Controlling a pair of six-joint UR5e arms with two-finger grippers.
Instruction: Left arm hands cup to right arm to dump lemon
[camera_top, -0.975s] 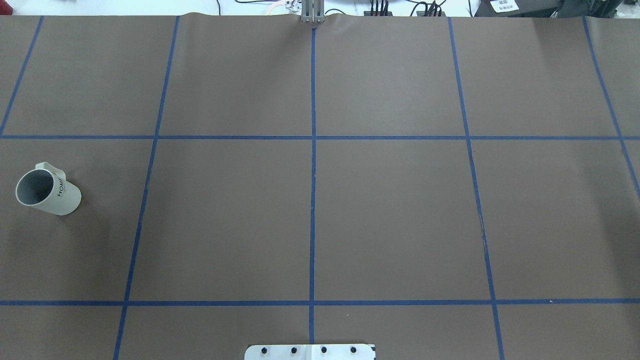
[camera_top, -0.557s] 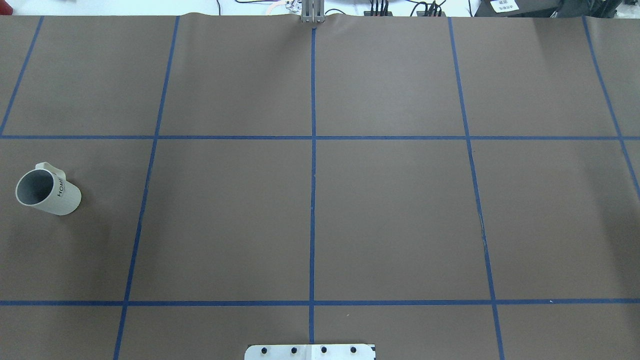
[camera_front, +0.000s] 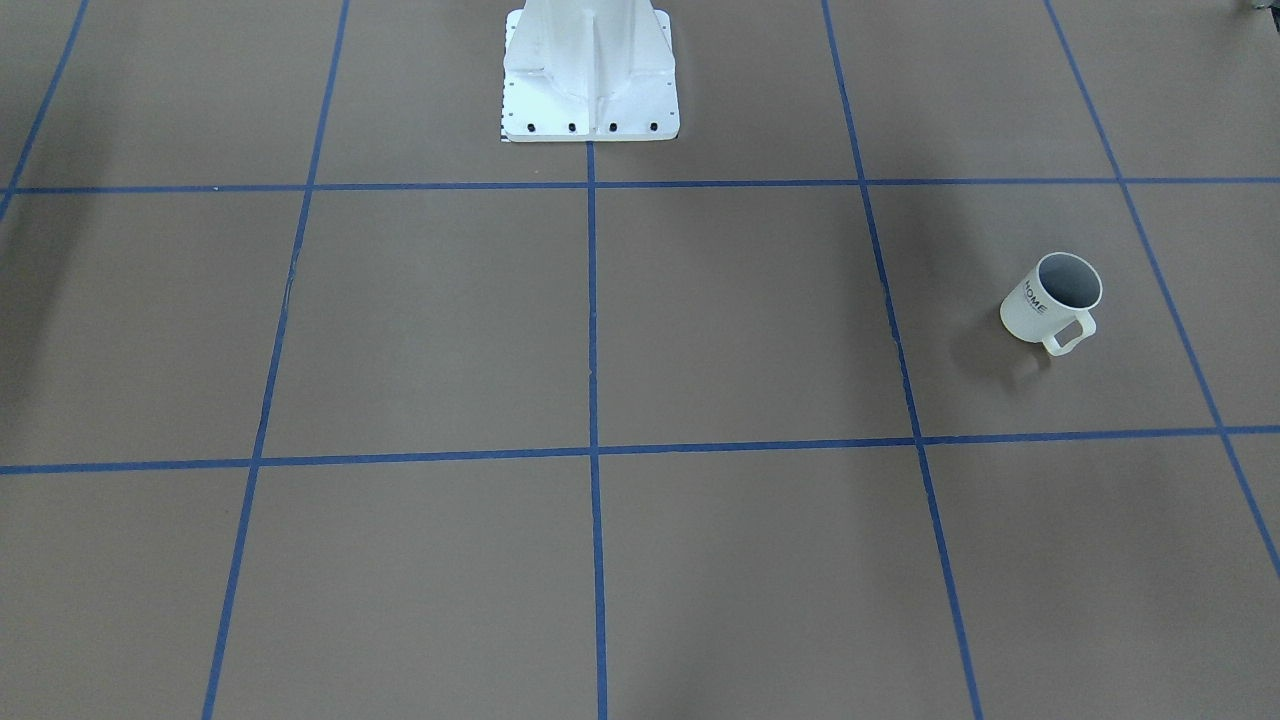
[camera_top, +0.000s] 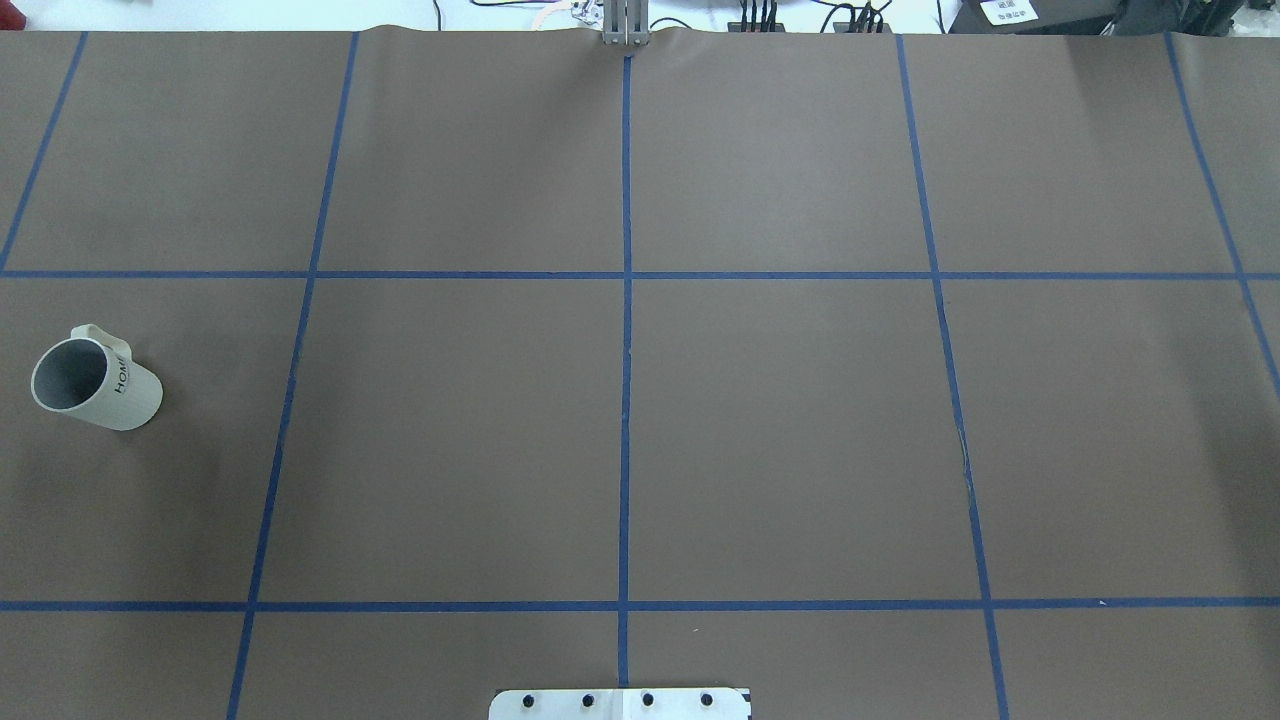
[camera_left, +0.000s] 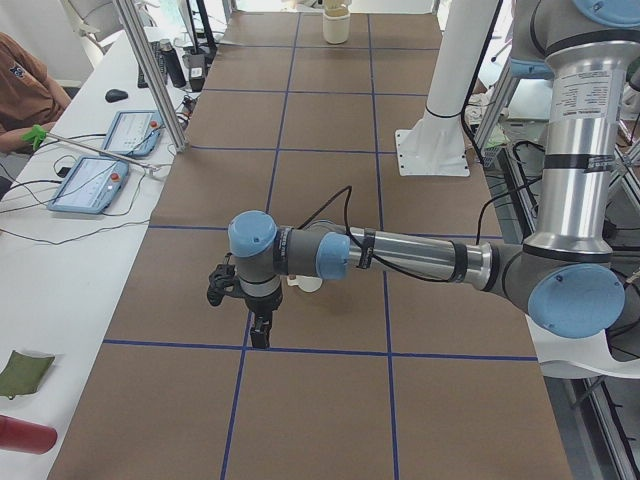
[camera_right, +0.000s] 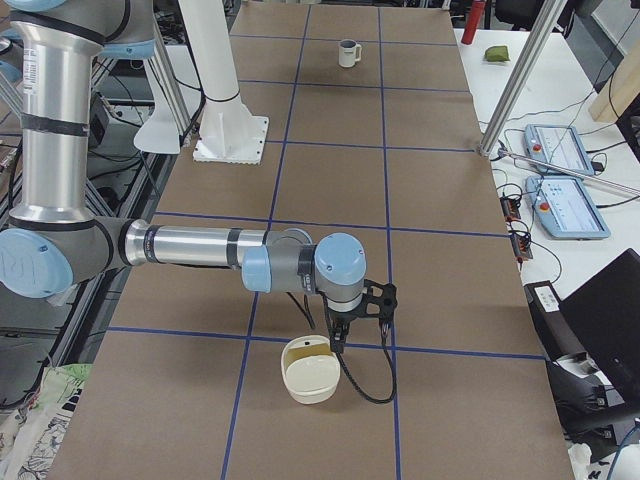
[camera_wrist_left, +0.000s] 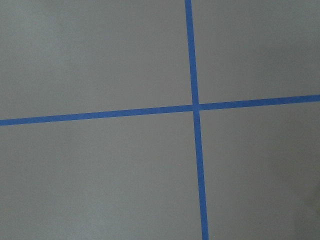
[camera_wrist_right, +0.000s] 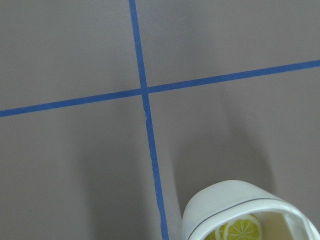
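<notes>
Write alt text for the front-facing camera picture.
A white mug printed HOME stands upright on the right side of a brown table gridded with blue tape. The robot's white base sits at the top edge; no arms show.

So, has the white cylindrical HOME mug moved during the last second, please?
No; the white mug keeps the same gap from the blue tape line beside it.

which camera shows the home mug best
Exterior front-facing: the cup stands clear, with handle, grey inside and HOME print visible. Overhead is similar; exterior right shows it tiny; exterior left mostly hides it behind the left arm.
</notes>
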